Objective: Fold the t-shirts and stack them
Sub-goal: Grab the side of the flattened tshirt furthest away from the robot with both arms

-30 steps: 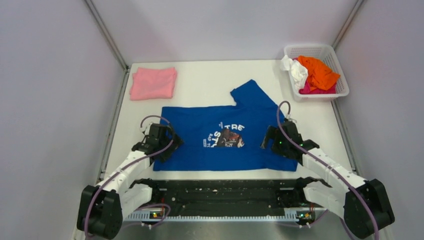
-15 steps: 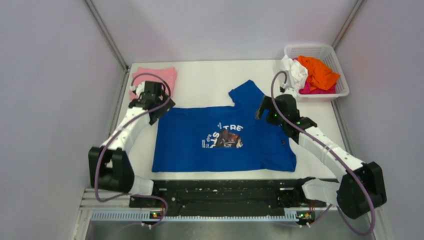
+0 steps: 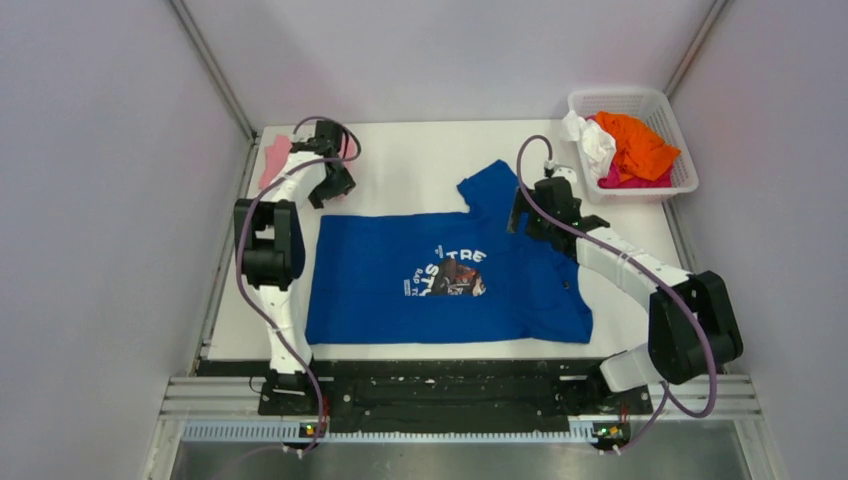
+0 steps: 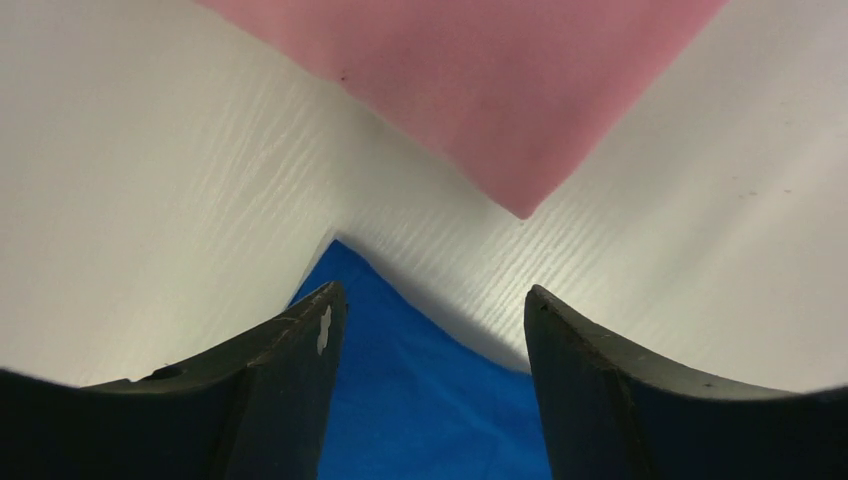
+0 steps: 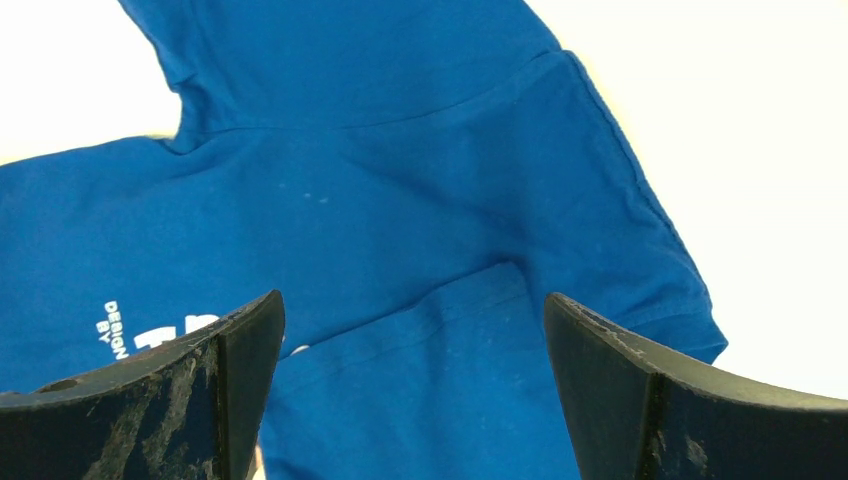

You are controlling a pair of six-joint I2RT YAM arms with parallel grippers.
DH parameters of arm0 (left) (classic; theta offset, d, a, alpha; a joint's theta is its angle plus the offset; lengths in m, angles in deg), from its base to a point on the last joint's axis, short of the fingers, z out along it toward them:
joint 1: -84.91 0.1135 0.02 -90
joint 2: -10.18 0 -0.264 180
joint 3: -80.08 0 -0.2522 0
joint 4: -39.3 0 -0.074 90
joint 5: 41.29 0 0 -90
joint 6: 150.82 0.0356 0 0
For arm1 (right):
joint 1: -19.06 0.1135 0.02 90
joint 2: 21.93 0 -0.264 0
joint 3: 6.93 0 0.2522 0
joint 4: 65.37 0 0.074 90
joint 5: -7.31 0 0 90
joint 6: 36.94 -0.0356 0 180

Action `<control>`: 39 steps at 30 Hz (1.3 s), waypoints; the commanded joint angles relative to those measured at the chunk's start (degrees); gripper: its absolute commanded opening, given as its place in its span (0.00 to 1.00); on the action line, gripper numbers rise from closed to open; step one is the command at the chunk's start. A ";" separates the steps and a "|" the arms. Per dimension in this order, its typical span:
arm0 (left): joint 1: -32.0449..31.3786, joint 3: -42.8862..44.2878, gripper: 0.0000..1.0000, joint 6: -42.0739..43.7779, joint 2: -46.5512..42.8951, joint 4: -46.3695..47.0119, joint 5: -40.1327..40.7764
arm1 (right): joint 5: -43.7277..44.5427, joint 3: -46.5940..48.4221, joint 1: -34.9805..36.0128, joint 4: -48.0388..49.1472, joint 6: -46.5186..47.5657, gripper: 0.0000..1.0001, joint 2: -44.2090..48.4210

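A royal blue t-shirt [image 3: 440, 280] with a white-lettered print lies spread flat mid-table, one sleeve pointing toward the back. My left gripper [image 3: 332, 192] is open and empty above the shirt's back-left corner. In the left wrist view that blue corner [image 4: 420, 400] lies between my open fingers [image 4: 432, 300], with the folded pink t-shirt [image 4: 480, 80] just beyond. The left arm partly hides the pink shirt [image 3: 272, 160] in the top view. My right gripper [image 3: 520, 215] is open and empty over the blue shirt's right shoulder. Its fingers [image 5: 412, 305] hover over a folded cloth edge [image 5: 400, 200].
A white mesh basket [image 3: 620, 93] stands at the back right, holding an orange shirt [image 3: 635, 145], a white one [image 3: 597, 140] and a magenta one [image 3: 625, 180]. Grey walls enclose the table on three sides. The black arm-mount rail [image 3: 450, 385] runs along the near edge.
Both arms have reached from the shirt's near half to its back edge. The left went to the back-left corner by the pink shirt, the right to the sleeve. The shirt has barely shifted.
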 commanded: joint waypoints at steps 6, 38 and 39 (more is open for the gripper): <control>0.36 5.67 0.65 2.38 7.22 -6.74 1.02 | 0.32 2.08 -1.87 3.11 1.77 0.99 -2.82; -0.09 0.36 0.00 -1.00 0.61 -9.13 0.05 | -1.50 57.39 -2.29 -1.75 12.89 0.86 -50.32; -0.08 0.20 0.00 -1.11 0.39 -9.09 -0.02 | -0.83 60.31 -2.22 -3.27 12.97 0.85 -52.81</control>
